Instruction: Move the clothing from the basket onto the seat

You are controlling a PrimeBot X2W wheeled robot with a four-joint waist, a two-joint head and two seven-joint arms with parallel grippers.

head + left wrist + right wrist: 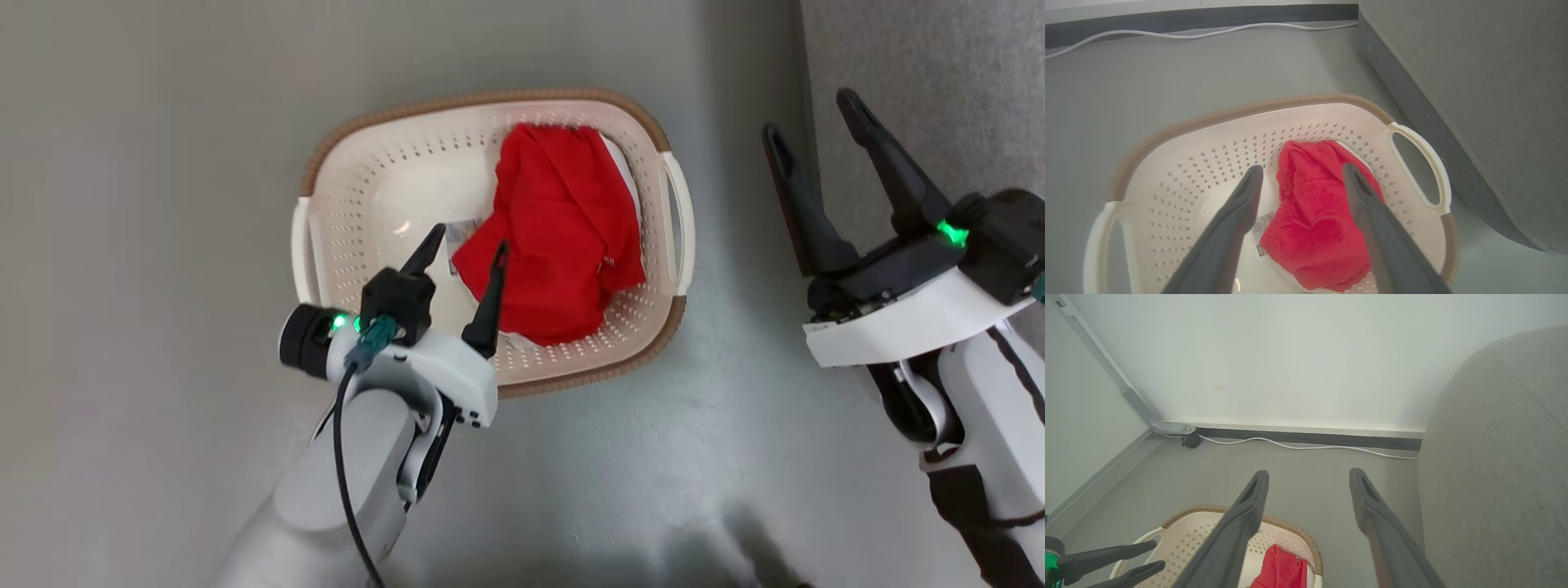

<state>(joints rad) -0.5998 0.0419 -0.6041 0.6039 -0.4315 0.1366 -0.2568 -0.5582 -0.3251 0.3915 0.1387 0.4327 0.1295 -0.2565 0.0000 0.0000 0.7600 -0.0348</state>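
Red clothing [563, 237] lies bunched in the basket [359, 188], toward the seat side. Left gripper [468, 237] hangs over its edge, fingers spread, apparently to straddle the fabric. Right gripper [808, 113], also spread and empty, stands beside the seat [939, 82].

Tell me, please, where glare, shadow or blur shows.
Head view: small glare spot inside the basket; dark shadow on the floor at the bottom edge. Left wrist view: the basket's brown rim is blurred. Right wrist view: even light, no glare.
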